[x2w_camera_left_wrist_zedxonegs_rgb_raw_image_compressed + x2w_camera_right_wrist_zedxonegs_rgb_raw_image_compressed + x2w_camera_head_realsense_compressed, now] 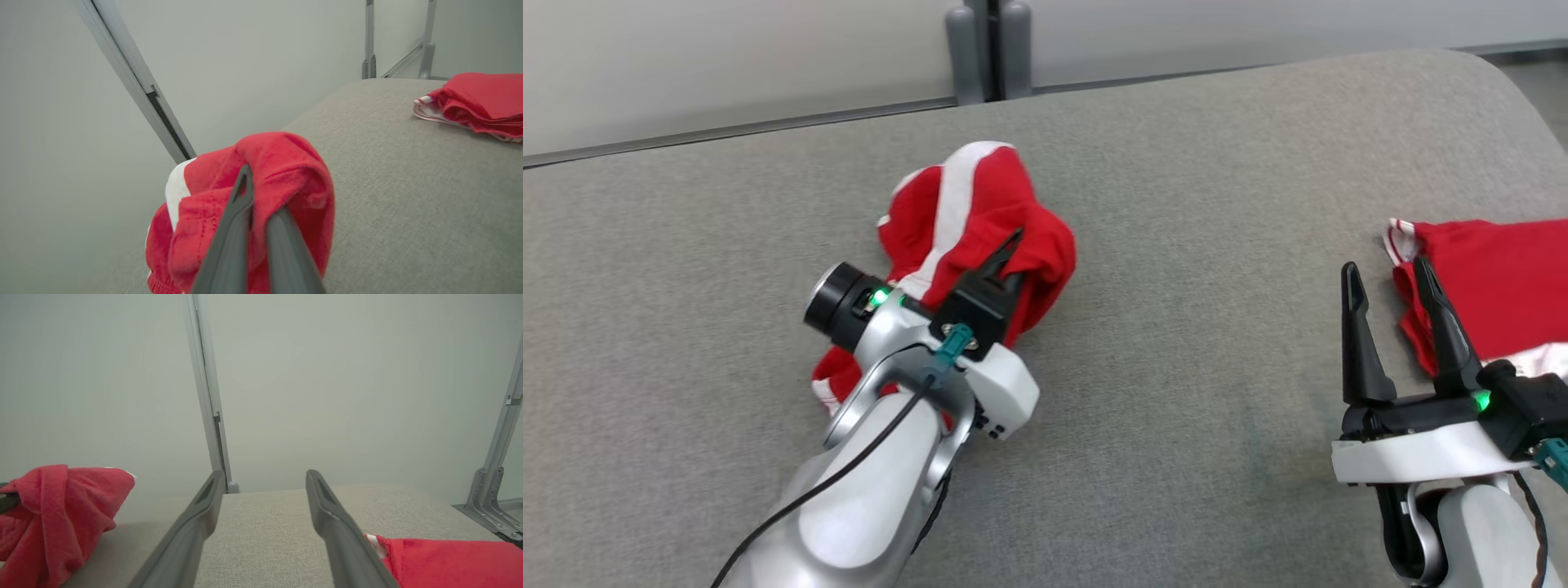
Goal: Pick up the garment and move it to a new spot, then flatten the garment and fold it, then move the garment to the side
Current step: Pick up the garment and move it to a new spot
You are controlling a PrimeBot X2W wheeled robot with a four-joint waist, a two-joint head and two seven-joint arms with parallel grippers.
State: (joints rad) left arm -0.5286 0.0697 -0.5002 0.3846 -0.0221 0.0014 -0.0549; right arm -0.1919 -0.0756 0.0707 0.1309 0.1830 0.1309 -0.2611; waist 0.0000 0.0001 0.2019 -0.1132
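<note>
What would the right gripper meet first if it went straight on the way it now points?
Probably the grey wall: the open right gripper points nearly level and would pass above the folded red garment. The bare grey cushion lies below its path.

Your arms show glossy silver-white shells (866, 514). A black cable (833, 478) runs to a teal plug (952, 343) just behind the left gripper (1015, 238); green lights (878, 298) glow behind both hands. The right gripper (1386, 268) has long, tapering black fingers (1360, 343).
</note>
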